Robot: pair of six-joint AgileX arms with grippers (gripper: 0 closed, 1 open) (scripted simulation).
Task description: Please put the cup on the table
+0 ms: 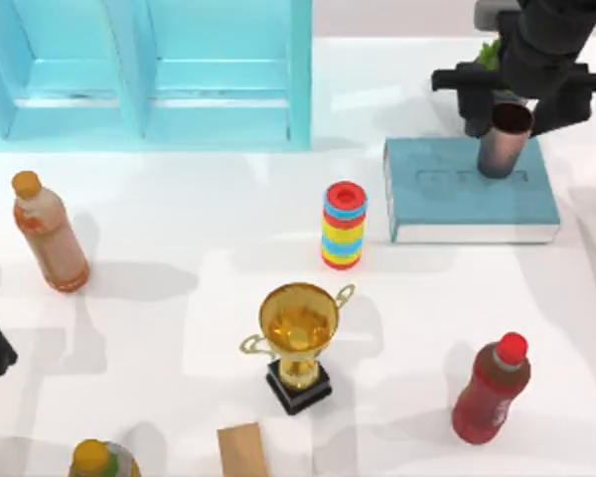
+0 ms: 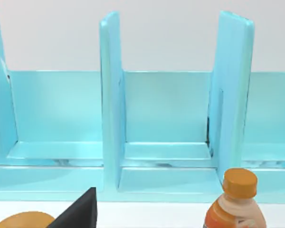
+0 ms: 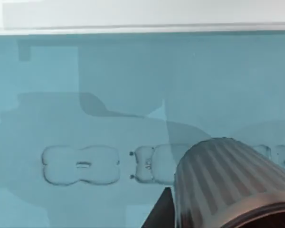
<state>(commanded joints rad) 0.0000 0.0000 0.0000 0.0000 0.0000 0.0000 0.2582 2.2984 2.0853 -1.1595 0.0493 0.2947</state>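
The right gripper [image 1: 504, 111] sits at the far right of the table [image 1: 199, 248], above the teal book [image 1: 447, 199]. Its dark body hides the upper rear of the cup [image 1: 504, 139], so the contact of the fingers with the cup's wall cannot be made out; the cup hangs directly below the gripper, tilted, over the book's cover, and whether its base touches the cover is unclear. The jaws look clenched around the cup. A bit of green plant [image 1: 490, 52] peeks out behind the gripper, mostly covered by the arm.

The cup is a small handleless tumbler with a dark copper-brown metallic sheen and a dark inside. In the right wrist view the cup [image 3: 228, 185] is cut off at the picture's edge, its wall showing faint vertical ribbing, with the book's [image 3: 85, 118] embossed cover beyond it.

The left arm is parked at the table's left edge, cut off by the frame; a dark wedge of its gripper [image 2: 78, 213] shows in the left wrist view, and whether it is released or clenched cannot be told. Ahead of it stand the light-blue cabinet [image 2: 161, 118] and an orange-capped bottle [image 2: 235, 202], cut off at the bottom.
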